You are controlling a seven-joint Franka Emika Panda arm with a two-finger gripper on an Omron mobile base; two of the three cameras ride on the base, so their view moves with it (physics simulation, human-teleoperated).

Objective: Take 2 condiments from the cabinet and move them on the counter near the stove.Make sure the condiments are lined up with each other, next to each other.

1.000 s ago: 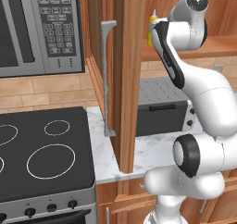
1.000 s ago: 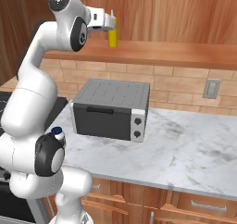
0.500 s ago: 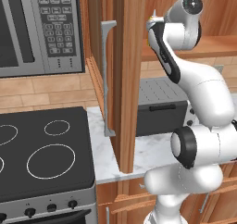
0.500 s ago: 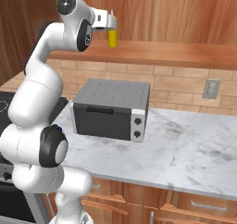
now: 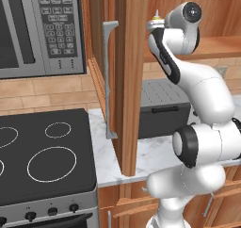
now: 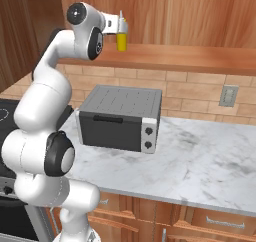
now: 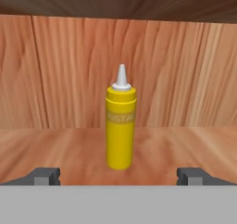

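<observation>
tool (image 7: 118, 176) open | yellow bottle (image 7: 121, 128) upright on cabinet shelf (image 7: 55, 149)

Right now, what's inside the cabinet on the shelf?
A yellow bottle stands upright on the shelf, centred ahead of the open claw, with the cabinet's back wall behind it. No jar is in sight; the shelf's far left is hidden behind the door.

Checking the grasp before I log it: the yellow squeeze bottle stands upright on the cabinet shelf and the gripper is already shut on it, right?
Not quite. The yellow squeeze bottle does stand upright on the cabinet shelf, but the gripper is open, its fingertips apart on either side, short of the bottle. The hand view shows this.
</observation>
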